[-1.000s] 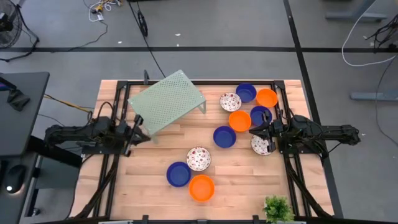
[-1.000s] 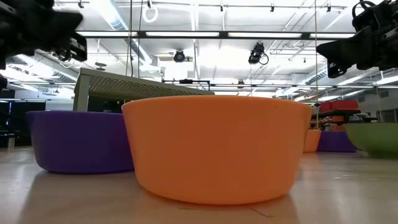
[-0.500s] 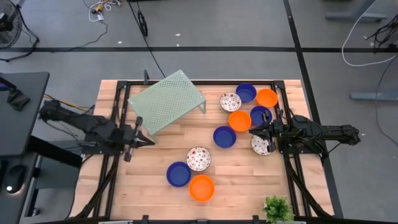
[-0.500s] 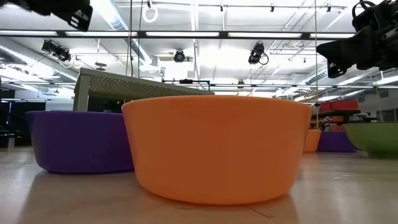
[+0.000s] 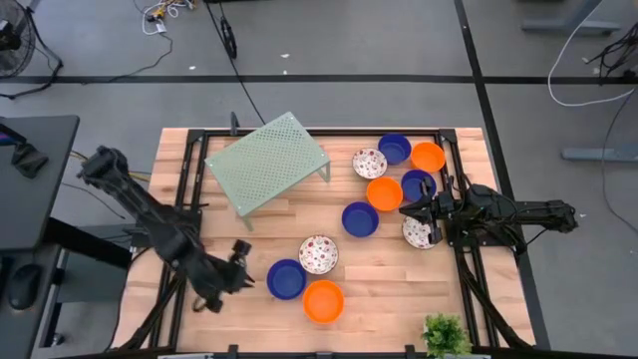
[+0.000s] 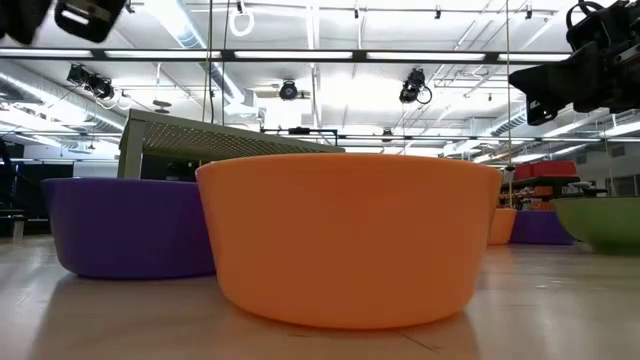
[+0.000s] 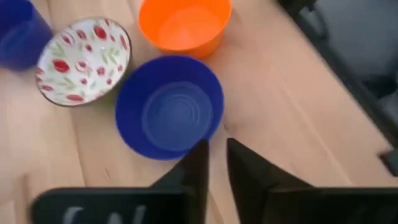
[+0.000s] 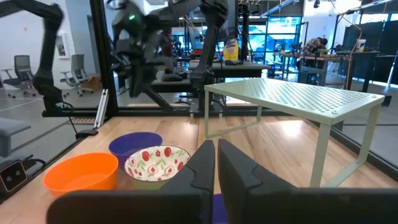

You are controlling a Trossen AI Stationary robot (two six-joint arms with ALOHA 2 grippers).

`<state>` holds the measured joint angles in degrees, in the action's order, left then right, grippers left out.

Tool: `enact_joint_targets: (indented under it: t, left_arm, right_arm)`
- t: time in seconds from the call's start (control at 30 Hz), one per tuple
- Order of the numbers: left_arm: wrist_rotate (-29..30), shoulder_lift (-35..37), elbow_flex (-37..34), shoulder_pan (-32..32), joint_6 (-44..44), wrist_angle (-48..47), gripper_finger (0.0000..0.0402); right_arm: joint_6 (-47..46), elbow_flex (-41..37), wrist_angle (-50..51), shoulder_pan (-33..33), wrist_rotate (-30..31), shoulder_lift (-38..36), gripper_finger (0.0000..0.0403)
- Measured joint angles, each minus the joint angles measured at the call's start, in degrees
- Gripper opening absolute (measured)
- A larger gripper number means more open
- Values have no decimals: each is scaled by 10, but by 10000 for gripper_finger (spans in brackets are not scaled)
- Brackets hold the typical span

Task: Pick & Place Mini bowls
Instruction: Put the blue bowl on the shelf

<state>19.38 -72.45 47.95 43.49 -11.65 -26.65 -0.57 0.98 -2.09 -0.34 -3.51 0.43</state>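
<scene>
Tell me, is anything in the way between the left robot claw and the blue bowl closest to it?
Nothing visible is. The left gripper points at the small round blue bowl, with only bare wooden table between them. The speckled white bowl and orange bowl sit beyond it.

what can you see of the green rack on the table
The rack is a pale green perforated sheet, metal by its look, standing upright on thin legs like a small table. It sits turned at an angle at the far left part of the wooden table. Nothing rests on top of it, and no bowl or hand touches it. Underneath, the right wrist view shows bare wood.
</scene>
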Motion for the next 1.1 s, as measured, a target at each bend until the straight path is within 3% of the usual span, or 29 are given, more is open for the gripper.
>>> enact_joint_targets:
  t: [0.1,0.23,0.37,0.53,0.67,0.87,1.1]
  left_arm:
    - [-32,-66,35,-27,5,0,122]
    - [-126,-132,71,-75,46,-3,180]
    - [-197,-172,89,-110,60,0,201]
    - [-205,-218,90,-121,48,-1,180]
    - [-169,-251,90,-111,35,31,149]
    - [-111,-259,90,-97,-22,65,109]
    - [-89,-258,100,-91,-57,70,82]
  right_arm:
    - [0,0,0,0,0,0,23]
    - [0,0,0,0,0,0,23]
    - [0,0,0,0,0,0,23]
    - [0,0,0,0,0,0,23]
    - [0,0,0,0,0,0,23]
    - [0,0,0,0,0,0,23]
    - [0,0,0,0,0,0,23]
